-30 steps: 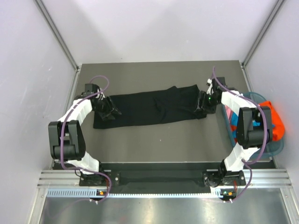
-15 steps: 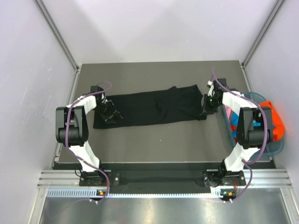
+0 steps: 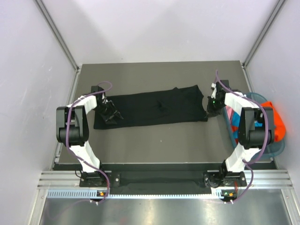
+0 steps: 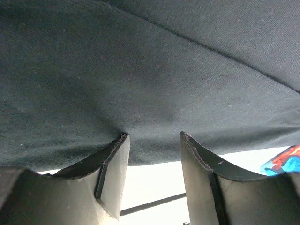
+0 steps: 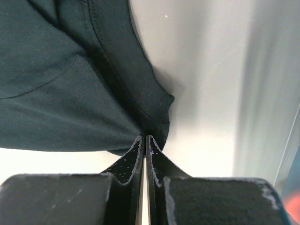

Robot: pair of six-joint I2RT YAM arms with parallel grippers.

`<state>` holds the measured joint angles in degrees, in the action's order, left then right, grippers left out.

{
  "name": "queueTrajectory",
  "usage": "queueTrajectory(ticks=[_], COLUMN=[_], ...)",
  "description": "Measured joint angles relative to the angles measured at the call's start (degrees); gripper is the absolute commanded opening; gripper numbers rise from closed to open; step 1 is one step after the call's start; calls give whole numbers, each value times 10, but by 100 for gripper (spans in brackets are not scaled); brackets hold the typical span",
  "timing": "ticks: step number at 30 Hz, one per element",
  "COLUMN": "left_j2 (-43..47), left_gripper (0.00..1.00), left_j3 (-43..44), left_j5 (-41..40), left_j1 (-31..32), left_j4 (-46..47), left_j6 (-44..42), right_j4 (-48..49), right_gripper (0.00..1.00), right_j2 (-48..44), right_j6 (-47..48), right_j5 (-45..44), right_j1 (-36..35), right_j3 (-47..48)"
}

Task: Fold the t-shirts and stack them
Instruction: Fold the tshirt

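Note:
A black t-shirt (image 3: 150, 110) lies folded into a long band across the middle of the table. My left gripper (image 3: 111, 115) is at its left end, open, with both fingertips (image 4: 123, 137) pressed against the cloth (image 4: 140, 70) and nothing between them. At the band's right end my right gripper (image 3: 209, 110) is shut, its tips pinching the hemmed corner of the black t-shirt (image 5: 154, 117). More t-shirts, an orange one (image 3: 275, 119) and a blue one (image 3: 256, 127), sit bunched in the basket at the right.
A translucent blue-green basket (image 3: 280, 149) stands on the table at its right edge, beside the right arm. Metal frame posts and grey walls close in the table at the left, right and back. Bare grey table (image 3: 159, 145) lies in front of the shirt.
My right gripper has shut on the shirt's right corner and drawn it slightly right, smoothing the bunched folds. The left arm's elbow swung in; its gripper stayed at the left end.

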<state>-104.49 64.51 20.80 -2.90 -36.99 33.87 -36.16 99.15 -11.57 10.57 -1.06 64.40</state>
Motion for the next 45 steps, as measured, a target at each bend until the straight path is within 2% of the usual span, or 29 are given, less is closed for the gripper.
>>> queueTrajectory(ticks=[1, 3, 4, 6, 7, 10, 16, 23, 26, 33, 45], left_j2=[0, 0, 0, 0, 1, 8, 28, 86, 123, 155, 155], left_gripper=[53, 54, 54, 56, 57, 58, 57, 56, 56, 56, 56], left_j3=[0, 1, 2, 3, 3, 3, 3, -2, -14, -31, -35], left_j5=[0, 1, 0, -1, -1, -9, -18, 14, 25, 32, 39], left_j1=[0, 0, 0, 1, 2, 8, 36, 81, 83, 83, 83], left_j4=[0, -1, -2, -3, -3, -3, 2, 13, 14, 12, 7], left_j6=[1, 0, 0, -2, -4, -14, -25, -14, -8, -3, -3], right_j4=[-1, -2, -3, -10, -21, -35, -1, 78, 85, 88, 94], right_gripper=[1, 9, 22, 33, 43, 52, 50, 37, 37, 39, 36], right_j2=[2, 8, 13, 18, 19, 19, 46, 190, 250, 318, 351], right_j6=[0, 0, 0, 0, 1, 5, 11, 25, 25, 36, 48], right_j5=[0, 0, 0, -8, -15, -36, -41, -9, -1, 2, 17], right_j1=[0, 0, 0, -1, -5, -19, -91, -146, -152, -153, -155], right_j3=[0, 0, 1, 3, 10, 51, 193, 360, 407, 463, 472])
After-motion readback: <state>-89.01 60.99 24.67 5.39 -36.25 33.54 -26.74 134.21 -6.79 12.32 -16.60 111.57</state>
